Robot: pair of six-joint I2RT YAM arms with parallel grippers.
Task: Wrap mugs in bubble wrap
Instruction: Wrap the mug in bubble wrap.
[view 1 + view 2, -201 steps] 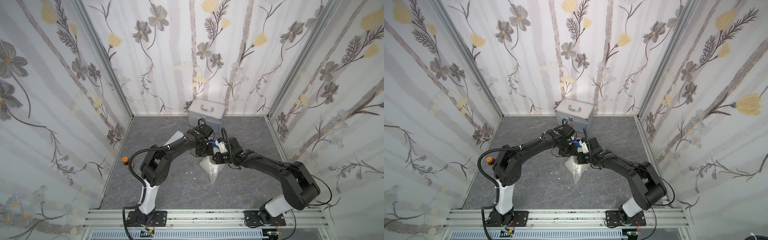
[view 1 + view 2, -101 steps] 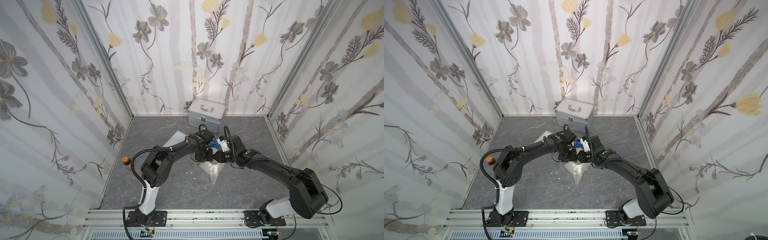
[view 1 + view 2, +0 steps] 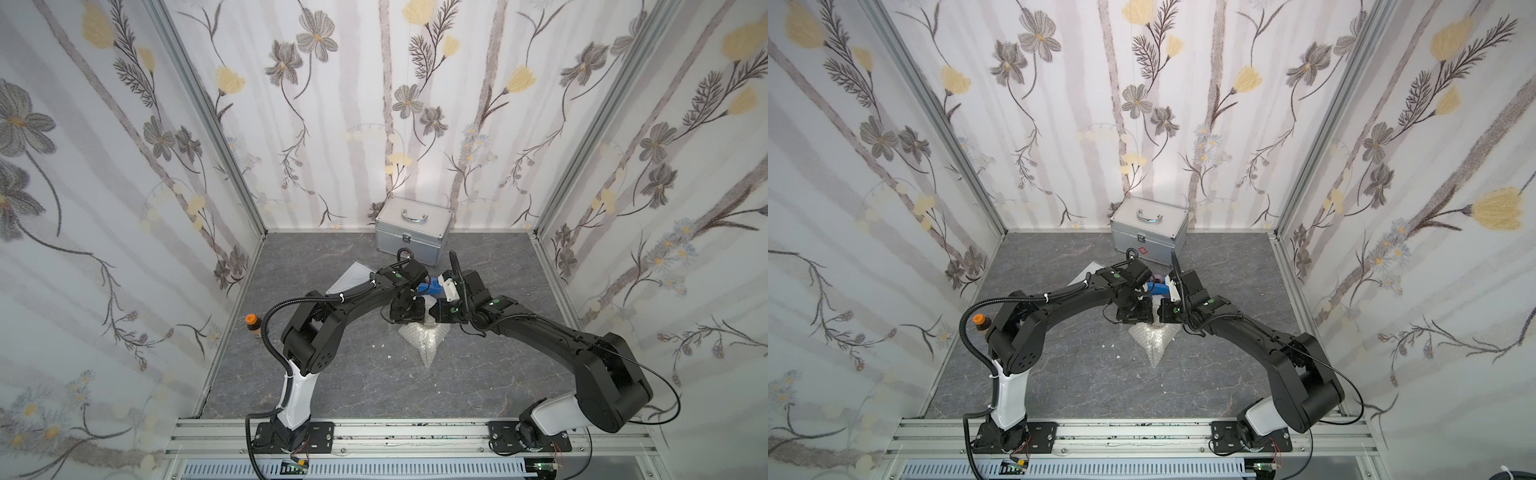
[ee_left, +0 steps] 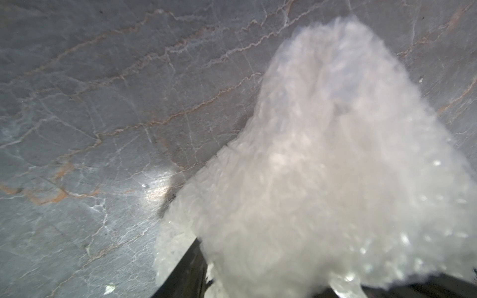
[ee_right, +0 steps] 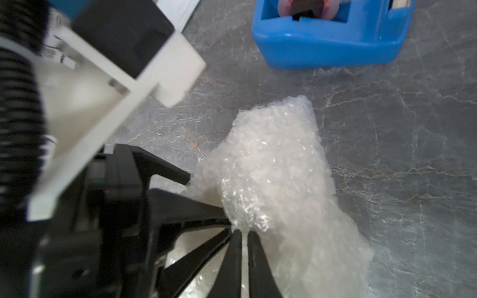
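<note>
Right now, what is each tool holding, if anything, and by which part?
Both hold the clear crumpled bubble wrap sheet: the right tool pinches a thin edge fold, the left tool clamps a thicker bunch beside it.

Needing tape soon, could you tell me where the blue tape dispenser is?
In a top view, the blue tape dispenser sits between the left arm and right arm, near the silver case.

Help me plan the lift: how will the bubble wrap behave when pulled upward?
Probably floppy: the bubble wrap bunches and creases where the right hand pinches it. Likely light, being thin clear film with air bubbles. Its glossy surface may slip.
</note>
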